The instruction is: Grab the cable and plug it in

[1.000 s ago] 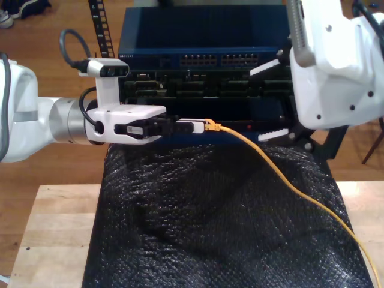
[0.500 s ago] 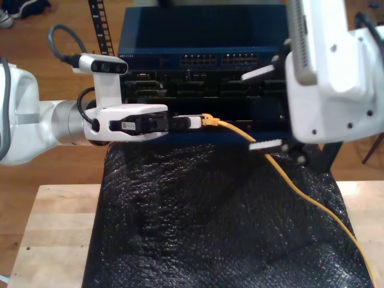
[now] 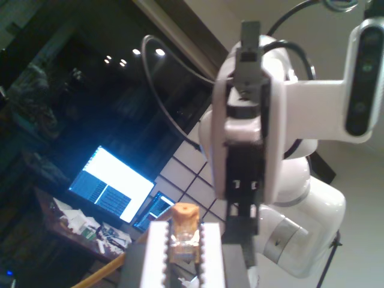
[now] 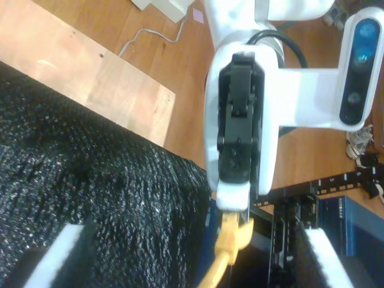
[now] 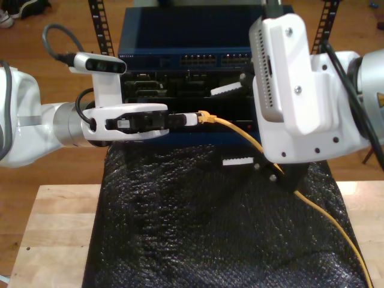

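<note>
The yellow-orange cable [image 5: 237, 129] runs from the exterior view's lower right up to its plug [image 5: 206, 116] in front of the blue switch. My first gripper [image 5: 193, 119], on the arm at the exterior view's left, is shut on the plug [image 3: 183, 237], level and pointing toward the exterior view's right. My second gripper [image 5: 235, 126], on the big arm at the exterior view's right, is open. One finger [image 5: 231, 90] is above the cable and the other is below it, just past the plug. The second wrist view looks between these fingers at the cable [image 4: 225, 252] and my first gripper [image 4: 233, 201].
A blue network switch [image 5: 198, 60] with rows of ports stands behind the grippers. A black textured mat [image 5: 210, 222] covers the wooden table [image 5: 54, 240]. Black rack rails [image 5: 99, 24] rise behind. The second arm's body hides part of the cable.
The second arm has swung toward the exterior view's left, bringing its open fingers around the cable near the plug. The first gripper has risen slightly, still holding the plug.
</note>
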